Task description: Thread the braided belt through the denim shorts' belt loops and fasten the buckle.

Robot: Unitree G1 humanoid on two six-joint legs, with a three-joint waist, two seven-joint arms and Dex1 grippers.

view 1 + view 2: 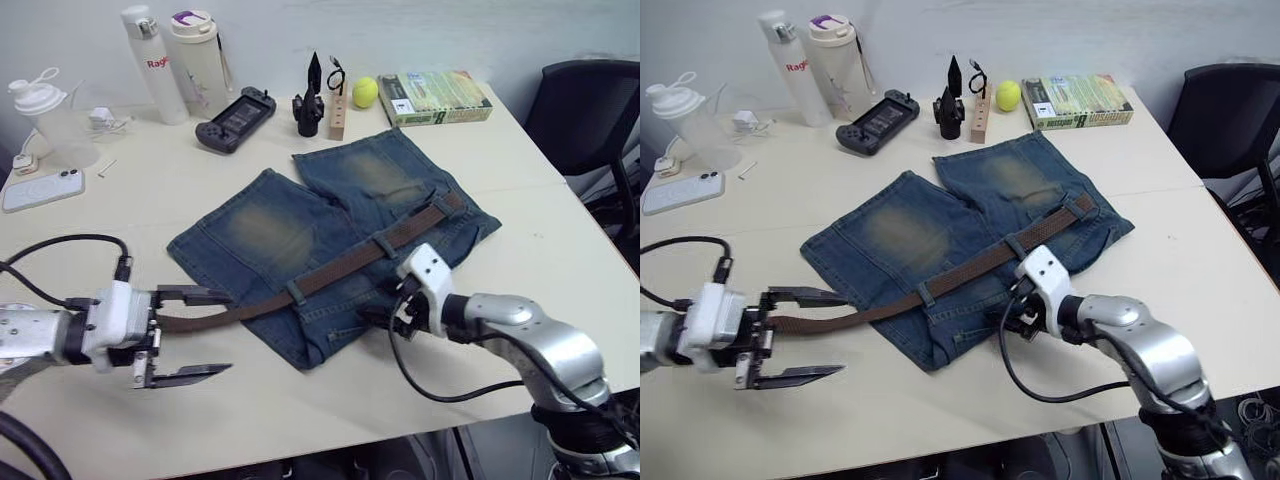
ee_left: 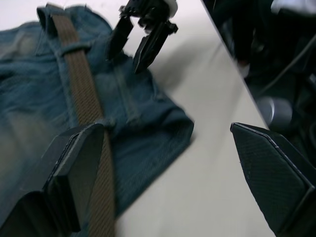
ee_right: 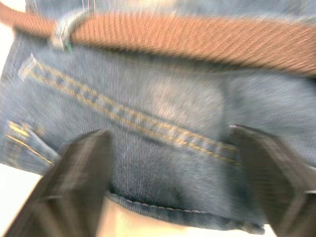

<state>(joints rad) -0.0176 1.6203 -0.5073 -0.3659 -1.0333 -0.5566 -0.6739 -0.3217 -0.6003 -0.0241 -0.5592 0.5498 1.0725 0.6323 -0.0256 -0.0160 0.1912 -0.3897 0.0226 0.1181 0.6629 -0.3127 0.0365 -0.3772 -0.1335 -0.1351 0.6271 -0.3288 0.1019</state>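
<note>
Your blue denim shorts (image 1: 330, 240) with faded yellowish patches lie flat on the cream table (image 1: 520, 170), waistband toward you. The long dark brown braided belt (image 1: 330, 270) already runs along that waistband, passing under at least two of the small denim belt loops (image 1: 296, 292); one end reaches the shorts' far right corner, the other trails off the left edge onto the table. I can't make out the metal buckle.

Your left gripper (image 1: 190, 335) sits just off the shorts' left edge, fingers spread wide, with the belt's loose end at its upper finger and nothing pinched. The left wrist view shows the strap lying close to that finger (image 2: 79, 163), between the two. Your right gripper (image 2: 140, 37) hovers over the waistband just below the belt, spread and holding nothing.

To do this step well, I'd judge:
- Shift the left gripper so the strap sits squarely between both fingers before you close.
- Pinch it flat, not twisted, or it will jam at the next loop.
- Press the right gripper onto the denim beside a loop so the shorts don't slide when you pull.
- Pull slowly, along the waistband.
</note>
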